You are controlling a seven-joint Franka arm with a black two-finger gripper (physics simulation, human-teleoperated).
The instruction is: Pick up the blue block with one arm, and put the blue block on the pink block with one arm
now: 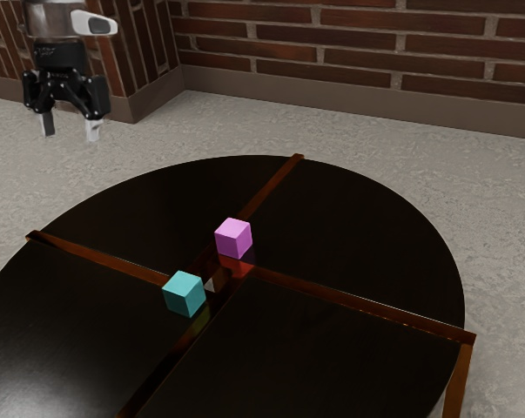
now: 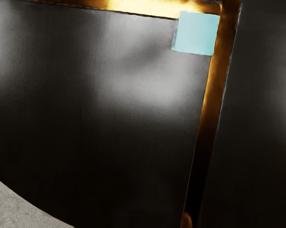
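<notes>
The gripper [image 1: 70, 131] is hanging high and well apart from the pink block [image 1: 233, 237], its fingers spread wide and gripping nothing. The blue block [image 1: 185, 293] is sitting near the pink block, diagonally across the wooden dividers' [image 1: 332, 296] crossing. It is likely a light, rigid, smooth-faced cube, so I am favouring a square grip on two opposite side faces.

Overall light: soft and even in the exterior view; the speckled floor [image 1: 471, 174] and the brick wall [image 1: 349, 43] at the far side are plainly lit, with no hard shadows.
Table top: the round black table [image 1: 349, 226] is glossy and much darker than the floor.
Reflections: a faint reddish glow on the wooden divider [image 1: 332, 296] under the pink block [image 1: 233, 237]; a dim yellowish one beneath the blue block [image 1: 185, 293].
Wrist view glare: the wooden divider glows bright orange-yellow beside the blue block; a pale cloudy sheen spreads over the black top.
</notes>
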